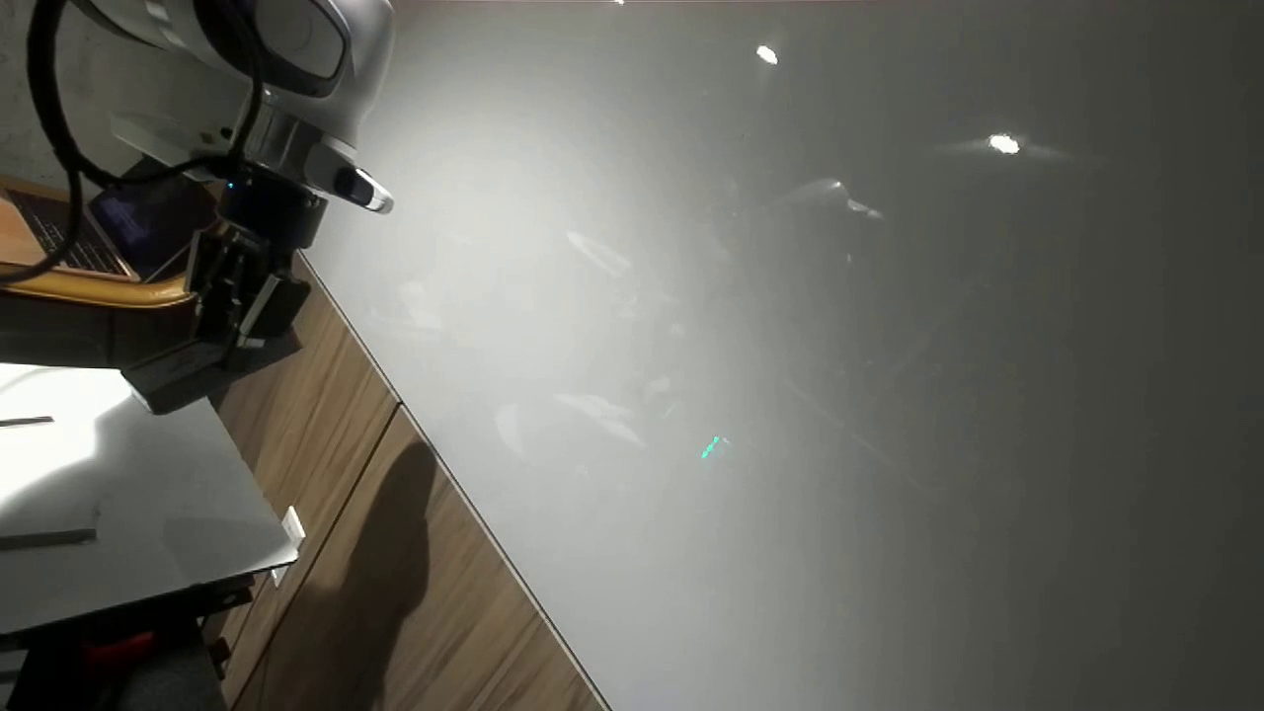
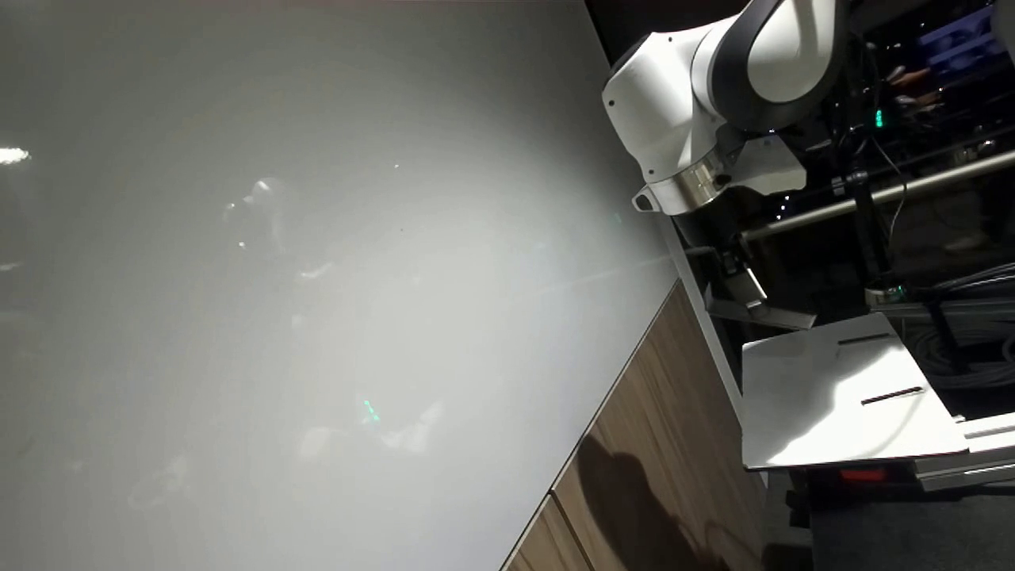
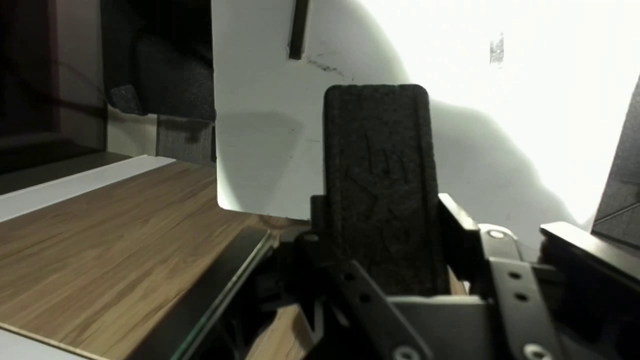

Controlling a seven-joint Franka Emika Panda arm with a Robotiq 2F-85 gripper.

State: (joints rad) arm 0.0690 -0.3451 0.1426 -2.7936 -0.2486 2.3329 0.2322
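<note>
"What are the fingers doing?"

"They're gripping the dark block; it's hanging near the edge of the white panel."

"And room?"

"In an exterior view, the wide glossy surface is stretching right, its edge slanting down along wood panelling."

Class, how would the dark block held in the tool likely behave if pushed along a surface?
The dark block is probably stiff, as its edges run straight beyond the tool. Its flat, oblong shape makes rolling unlikely. Its matte, grainy face probably isn't very slippery.
</note>
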